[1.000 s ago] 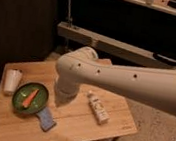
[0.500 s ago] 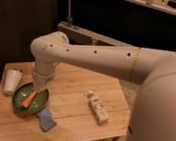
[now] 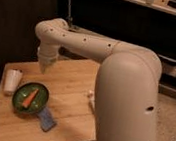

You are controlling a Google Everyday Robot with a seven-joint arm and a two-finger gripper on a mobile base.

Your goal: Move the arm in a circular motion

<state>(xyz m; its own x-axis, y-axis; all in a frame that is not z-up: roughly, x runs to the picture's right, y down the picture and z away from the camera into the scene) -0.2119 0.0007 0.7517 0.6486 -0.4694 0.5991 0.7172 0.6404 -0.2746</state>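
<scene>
The arm has moved, stretching leftward, pincer pointing down above table, grip unclear.

table: wooden
bowl: green, held carrot
cup: white, left of bowl
sponge: blue, beside bowl
gripper: above table, behind bowl

End effector above table, behind bowl.

The thick cream-white tubular robot arm has been drawn toward the wooden worktop's far edge; its gripper, earlier hung over the round green bowl, is now held beyond it.
</scene>
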